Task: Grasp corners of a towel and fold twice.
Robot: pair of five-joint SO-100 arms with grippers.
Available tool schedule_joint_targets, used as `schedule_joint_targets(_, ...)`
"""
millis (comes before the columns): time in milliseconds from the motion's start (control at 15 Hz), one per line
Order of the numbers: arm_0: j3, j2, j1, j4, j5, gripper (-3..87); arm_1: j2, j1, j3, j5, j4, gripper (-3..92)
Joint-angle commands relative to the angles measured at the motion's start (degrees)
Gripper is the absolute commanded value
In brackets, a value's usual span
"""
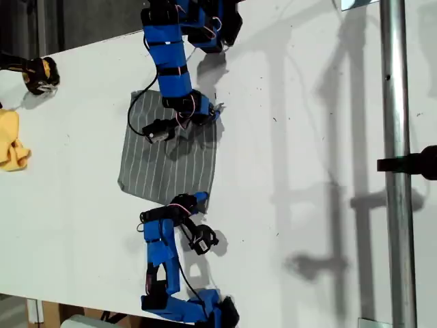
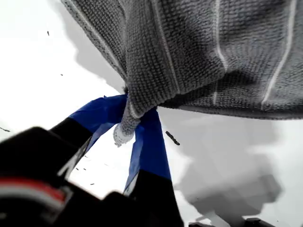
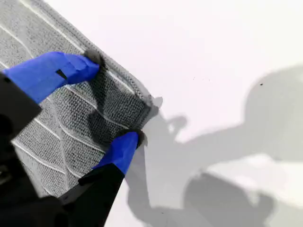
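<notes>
The grey pinstriped towel (image 1: pixel 167 164) lies spread on the white table (image 1: pixel 293 137). My first gripper (image 1: pixel 196 200) (image 2: pixel 135 111) is the arm at the exterior view's top. It is shut on one towel corner (image 2: pixel 124 130), and that part of the towel (image 2: pixel 213 47) is raised, with shadow on the table beneath it. My second gripper (image 1: pixel 208 113) (image 3: pixel 113 101), on the arm at the exterior view's bottom, is open. Its blue fingertips (image 3: pixel 80 66) rest on the flat towel (image 3: pixel 57 132) either side of another corner (image 3: pixel 149 101).
A yellow cloth (image 1: pixel 12 140) and a black-and-yellow object (image 1: pixel 41 74) sit at the exterior view's left edge. A metal pole (image 1: pixel 399 205) with a black clamp (image 1: pixel 410 164) runs down the exterior view's right side. Bare table lies between towel and pole.
</notes>
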Motion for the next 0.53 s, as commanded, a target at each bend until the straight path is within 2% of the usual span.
schedule_joint_targets(0,-2.02,0.09,-1.49,0.53,-0.26,13.1,2.81,0.18,-3.08,0.35,0.0,-0.2)
schedule_joint_targets(267,-3.78,-0.18,0.18,3.69,-0.44,-1.2,3.08,0.35,-3.16,0.18,0.0,-0.2)
schedule_joint_targets(467,-6.59,1.58,2.72,7.91,-2.02,-2.5,4.92,-0.88,-4.75,0.09,1.93,-0.2)
